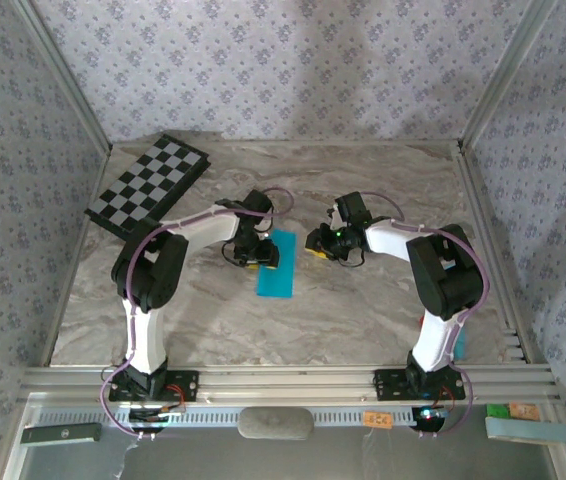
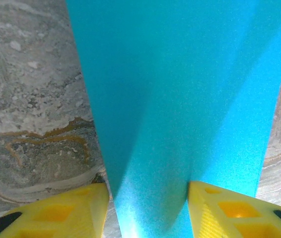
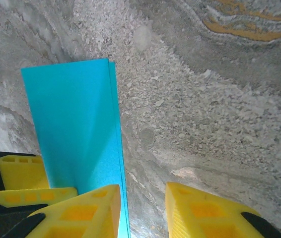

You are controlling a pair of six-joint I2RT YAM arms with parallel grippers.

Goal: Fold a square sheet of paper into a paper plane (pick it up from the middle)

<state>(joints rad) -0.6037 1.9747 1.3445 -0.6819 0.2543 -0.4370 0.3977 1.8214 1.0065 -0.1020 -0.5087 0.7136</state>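
From above, I am reaching both arms toward the middle of the marble tabletop (image 1: 363,310). The turquoise paper (image 1: 276,268) is lying there flat as a long folded strip, well clear of the checkerboard (image 1: 149,186) at the far left corner. My left end effector (image 1: 255,256) is sitting at the strip's left edge, and my right end effector (image 1: 315,243) is hovering just beside the strip's far right corner.

Through my left wrist camera, my left end effector (image 2: 148,191) is standing spread, with one yellow finger just off the left edge and the other over the paper (image 2: 180,89), which is running away from me between them. I cannot tell whether they are pressing on it.

Through my right wrist camera, my right end effector (image 3: 143,191) is also spread and gripping nothing, with bare tabletop (image 3: 205,99) showing in the gap. The paper (image 3: 71,114) is lying just left of it, its doubled edge passing beside my left-hand finger (image 3: 81,213). My left end effector (image 3: 41,184) is resting at the paper's left side.
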